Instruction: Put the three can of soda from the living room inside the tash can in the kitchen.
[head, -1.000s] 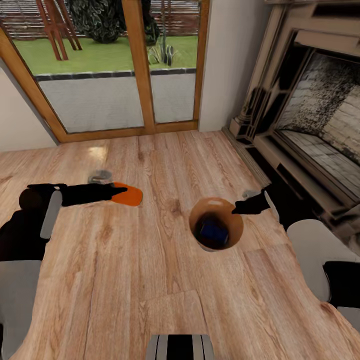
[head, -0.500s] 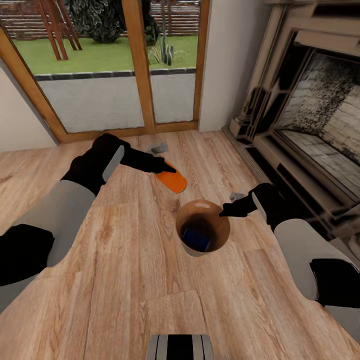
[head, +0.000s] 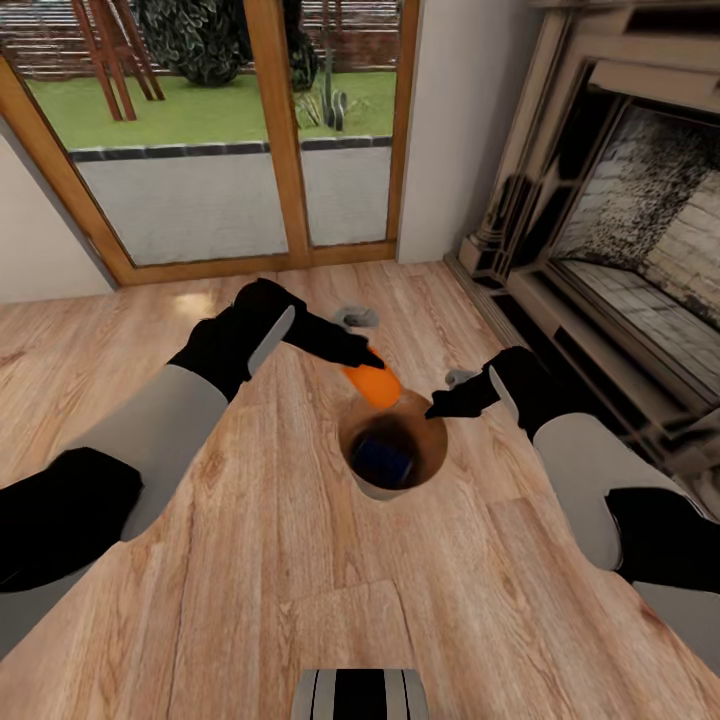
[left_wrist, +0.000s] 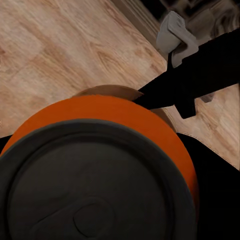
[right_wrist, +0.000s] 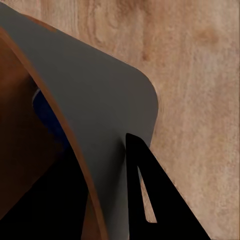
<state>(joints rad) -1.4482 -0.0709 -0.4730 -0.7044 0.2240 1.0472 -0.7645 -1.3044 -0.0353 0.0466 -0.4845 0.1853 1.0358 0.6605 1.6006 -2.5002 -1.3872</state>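
Left pincer: the left pincer (head: 365, 362) reached in from the left and was closed on the orange can (head: 373, 385), which it held tilted over the far rim of the bin.
Orange can, head view: only its orange side showed, touching or just above the bin's rim; which of the two could not be told.
Orange can, left wrist view: the orange can's dark, round end with its pull tab (left_wrist: 95, 185) faced the camera, and past it lay part of the bin's tan rim and the black right pincer.
Tash can: the tash can (head: 427, 462) was tipped with its open mouth toward the head camera, above the wood plank floor (head: 250, 560).
Blue can: the blue can (head: 380, 458) lay inside the bin, low in the dark interior.
Right pincer: the right pincer (head: 448, 398) clamped the bin's right-hand rim between its fingers.
Right wrist view: it gave the bin's grey outer wall (right_wrist: 100, 115) and brown inside with a black finger (right_wrist: 155, 200) against the wall, plus a sliver of blue.
Surroundings: wood-framed glass doors (head: 270, 130) stood beyond the arms, a fireplace (head: 640, 220) at the right.
Obstruction: the can's far end was hidden by the left pincer.
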